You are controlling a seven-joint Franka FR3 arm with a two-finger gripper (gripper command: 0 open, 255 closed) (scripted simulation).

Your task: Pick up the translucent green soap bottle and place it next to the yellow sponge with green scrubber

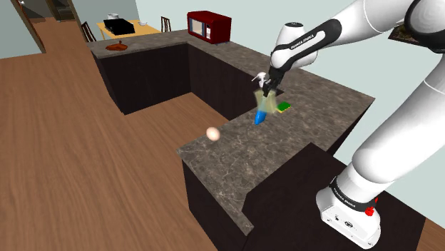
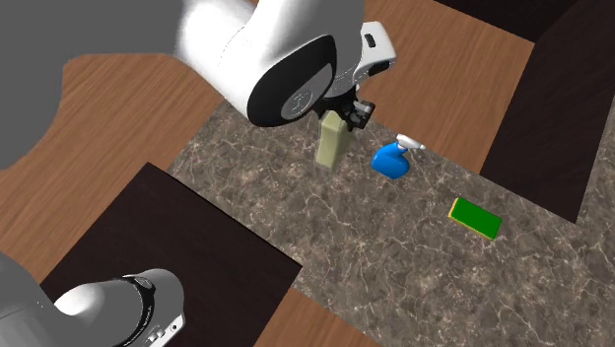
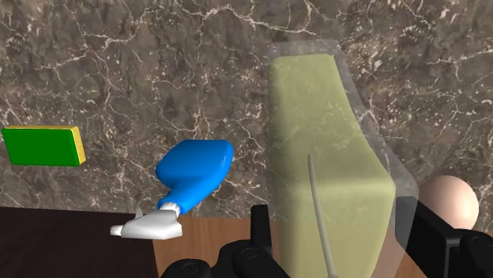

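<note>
A dark, white-veined stone bench (image 1: pixel 235 153) wraps in a U round a wood floor (image 1: pixel 85 142) in a house kitchen. The shoulder view takes in a red microwave (image 1: pixel 210 27) on the far run, a brown bowl (image 1: pixel 118 46) and, beyond, a dining table (image 1: pixel 139 30) with chairs (image 1: pixel 165 25). The black pincer (image 3: pixel 336 212) is clamped on the upper end of the translucent green soap bottle (image 3: pixel 328 118), which stands upright over the bench's middle stretch, long axis vertical, base toward the stone. The second exterior view, from above, spreads out a row. First comes the bottle, then a blue spray bottle (image 2: pixel 392 160) standing upright near it, then the yellow sponge with green top (image 2: pixel 475 217), flat and farther along. The wrist view brings in a pale egg-shaped ball (image 3: pixel 450 201) by the bench edge.
</note>
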